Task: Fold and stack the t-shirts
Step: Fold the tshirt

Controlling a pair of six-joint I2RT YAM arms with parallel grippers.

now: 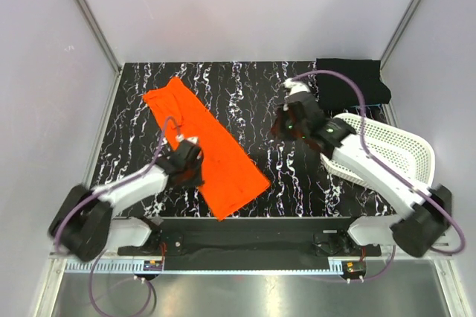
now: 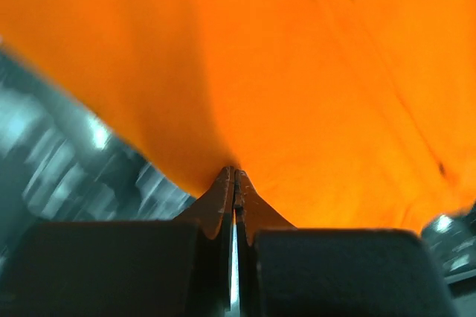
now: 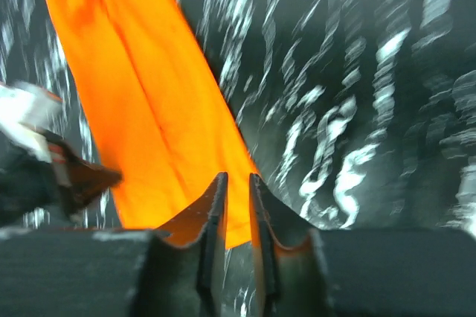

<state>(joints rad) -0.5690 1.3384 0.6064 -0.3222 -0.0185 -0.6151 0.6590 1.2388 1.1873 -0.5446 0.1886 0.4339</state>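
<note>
Closest to the lens, left claw point(image 2: 234, 175), pressed fully together, empty, over the orange t-shirt point(image 2: 297, 71). From above, that claw sits midway along the strip's 9 o'clock edge, long axis running 11 to 5 o'clock across the tabletop point(image 1: 290, 175). Right claw point(image 3: 236, 183) parted by a narrow gap, holding nothing, well apart toward 3 o'clock, so the farther arm. Black t-shirt point(image 1: 349, 82) at 1 o'clock, beyond the white basket point(image 1: 387, 149). Shown only by the left wrist: no cloth nipped. Shown only by the right wrist: the strip's 5 o'clock end lying free.
</note>
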